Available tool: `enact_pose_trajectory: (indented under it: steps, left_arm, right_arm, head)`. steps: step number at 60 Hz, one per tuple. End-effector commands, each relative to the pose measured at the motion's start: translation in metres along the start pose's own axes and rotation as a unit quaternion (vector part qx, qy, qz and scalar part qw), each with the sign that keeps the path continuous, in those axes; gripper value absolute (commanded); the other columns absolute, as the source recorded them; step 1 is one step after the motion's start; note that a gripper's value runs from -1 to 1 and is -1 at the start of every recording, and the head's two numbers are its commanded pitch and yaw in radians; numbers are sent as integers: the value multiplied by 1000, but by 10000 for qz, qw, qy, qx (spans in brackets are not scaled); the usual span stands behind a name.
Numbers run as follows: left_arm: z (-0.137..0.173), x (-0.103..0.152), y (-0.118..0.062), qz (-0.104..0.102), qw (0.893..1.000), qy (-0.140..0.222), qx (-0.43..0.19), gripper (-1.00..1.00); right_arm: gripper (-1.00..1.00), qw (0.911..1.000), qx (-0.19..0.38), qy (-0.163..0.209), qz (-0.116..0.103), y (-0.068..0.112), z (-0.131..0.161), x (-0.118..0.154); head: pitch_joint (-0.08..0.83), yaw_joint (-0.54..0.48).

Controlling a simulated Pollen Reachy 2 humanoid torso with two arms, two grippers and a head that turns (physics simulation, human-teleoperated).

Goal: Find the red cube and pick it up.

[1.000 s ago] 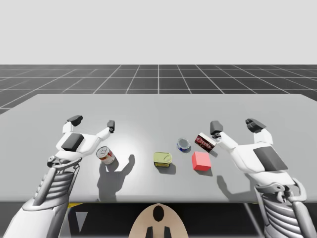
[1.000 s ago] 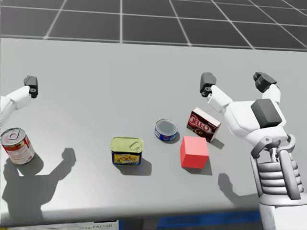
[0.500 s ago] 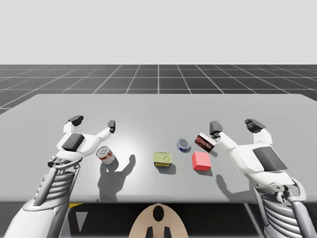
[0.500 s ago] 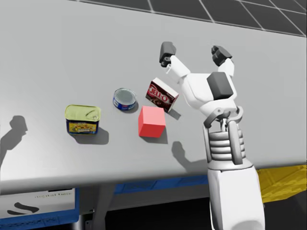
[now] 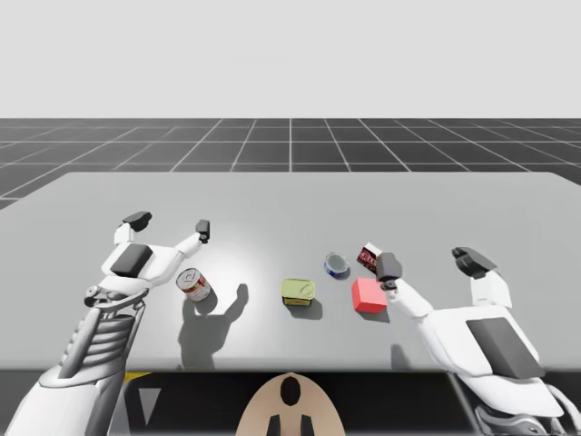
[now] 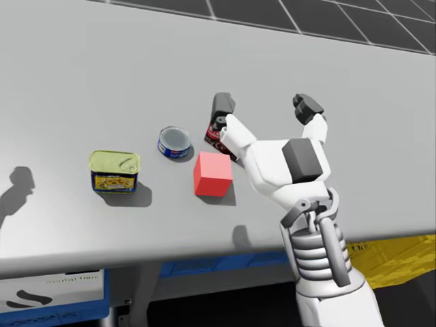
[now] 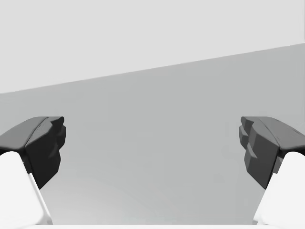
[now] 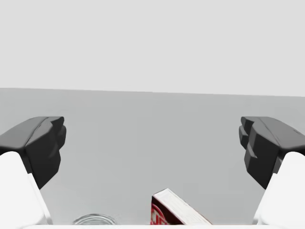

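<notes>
Your left tool (image 5: 171,223) is wide open and holds nothing. It hangs over the left side of the tabletop (image 5: 272,195). Just beside it, to the right, is a red and white can (image 5: 193,283). Next comes a flat yellow tin (image 5: 298,292), near the middle. A small round blue can (image 5: 336,264) sits a bit further back and to the right. The red cube (image 5: 368,294) sits on the tabletop to the right of the yellow tin, near the front edge. Right behind the cube lies a dark red box (image 5: 367,256). Your right tool (image 5: 431,263) is wide open too and holds nothing. One of its fingers (image 6: 221,107) is over the dark red box; you cannot tell if they touch. The cube sits just left of your right arm, apart from both fingers.
</notes>
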State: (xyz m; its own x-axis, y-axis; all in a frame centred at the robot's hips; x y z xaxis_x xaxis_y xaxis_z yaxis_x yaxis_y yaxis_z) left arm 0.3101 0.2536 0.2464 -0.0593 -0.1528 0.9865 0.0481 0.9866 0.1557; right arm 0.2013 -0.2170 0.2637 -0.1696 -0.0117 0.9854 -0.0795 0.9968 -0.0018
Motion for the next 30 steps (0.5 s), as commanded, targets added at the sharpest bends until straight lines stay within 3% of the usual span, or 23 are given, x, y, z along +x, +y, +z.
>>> enact_pose_trajectory:
  steps: [1, 12, 19, 30]
  left_arm:
    - [0, 0, 1, 15, 10000, 2, 2, -1000]
    - [0, -1, 2, 10, 10000, 4, -1, -1000]
    - [-1, -1, 2, 8, 10000, 4, 7, -1000]
    - [-1, -1, 2, 8, 10000, 4, 7, -1000]
  right_arm:
    - [-1000, 9969, -34, 98, -782, 32, 31, -9]
    - [-1000, 9938, -128, 525, -977, 52, 40, -48]
    - [-1000, 9949, -431, 491, -774, 59, 38, -69]
    - [-1000, 9913, -507, 844, -872, 68, 32, -90]
  head:
    - [743, -337]
    - [747, -341]
    - [752, -338]
    - [759, -333]
